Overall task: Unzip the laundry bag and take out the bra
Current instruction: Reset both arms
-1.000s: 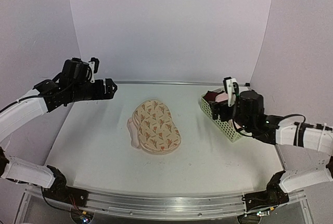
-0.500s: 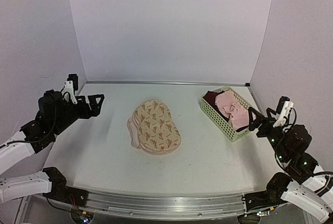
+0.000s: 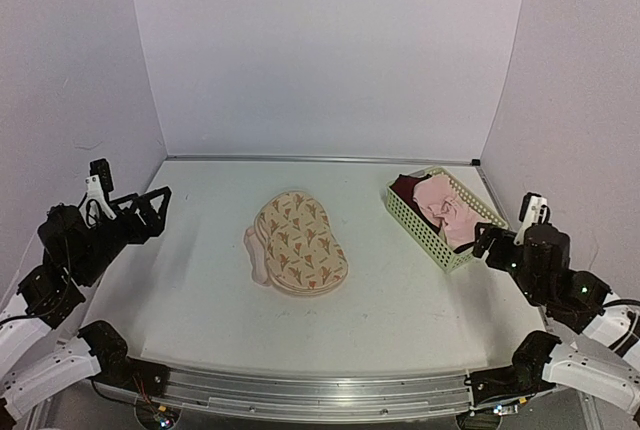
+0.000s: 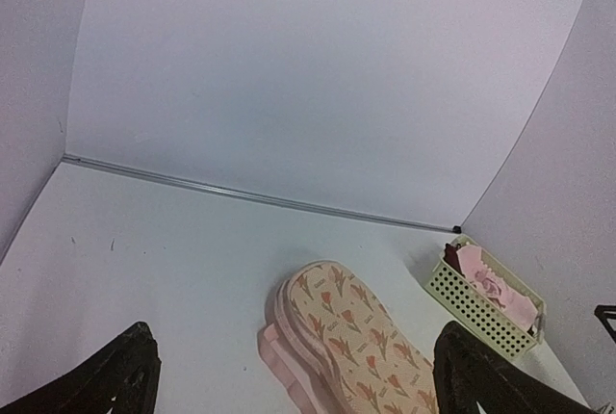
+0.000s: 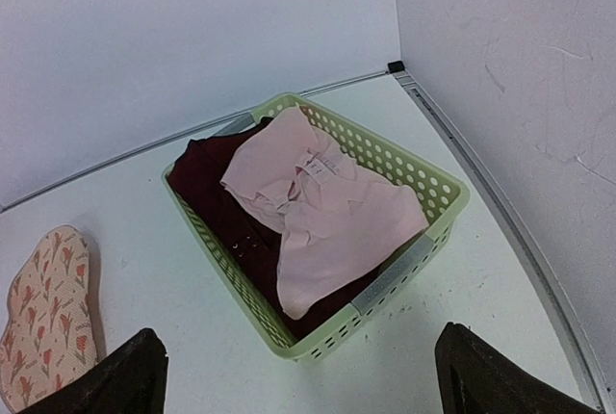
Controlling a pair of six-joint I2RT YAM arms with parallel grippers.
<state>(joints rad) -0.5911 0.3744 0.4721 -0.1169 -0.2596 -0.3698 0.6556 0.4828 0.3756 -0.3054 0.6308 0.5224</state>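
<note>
The laundry bag lies flat mid-table, cream with red-and-green motifs, its printed side up. A plain pink edge sticks out along its left side. The bag also shows in the left wrist view and at the left edge of the right wrist view. I cannot pick out the bra with certainty. My left gripper is open and empty, well left of the bag, facing it. My right gripper is open and empty, just near-right of the basket.
A pale green perforated plastic basket stands at the back right, holding a pink garment over a dark maroon one. It also shows in the left wrist view. White walls close in the back and sides.
Both arms have drawn back toward the near corners. The left gripper left the back left; the right gripper left the basket. The bag has not moved.
</note>
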